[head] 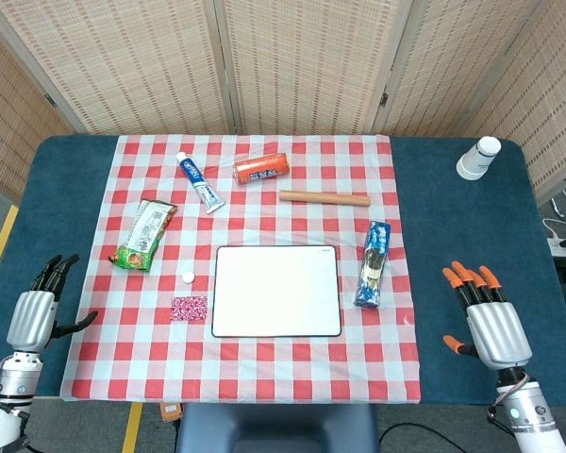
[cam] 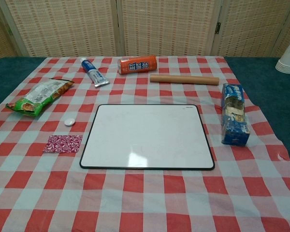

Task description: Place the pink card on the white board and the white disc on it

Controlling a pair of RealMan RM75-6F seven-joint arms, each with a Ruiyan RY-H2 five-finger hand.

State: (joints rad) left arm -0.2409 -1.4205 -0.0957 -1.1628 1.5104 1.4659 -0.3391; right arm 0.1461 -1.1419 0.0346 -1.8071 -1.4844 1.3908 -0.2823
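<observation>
The white board (head: 276, 291) (cam: 147, 137) lies flat at the middle of the checked cloth, with nothing on it. Just left of its near corner lies the pink patterned card (head: 189, 308) (cam: 63, 143). The small white disc (head: 187, 277) (cam: 69, 122) sits on the cloth a little beyond the card, apart from it and from the board. My left hand (head: 35, 316) hovers over the blue table at the near left, fingers spread, holding nothing. My right hand (head: 488, 316) is at the near right, orange-tipped fingers apart and empty. Neither hand shows in the chest view.
A green snack bag (head: 144, 234) (cam: 39, 96) lies left of the board, a blue packet (head: 374, 263) (cam: 233, 120) right of it. Behind are a toothpaste tube (head: 200, 182) (cam: 94, 72), an orange can (head: 262, 168) (cam: 137, 64) and a wooden rod (head: 324, 197) (cam: 183, 79). Stacked paper cups (head: 478, 158) (cam: 289, 57) stand far right.
</observation>
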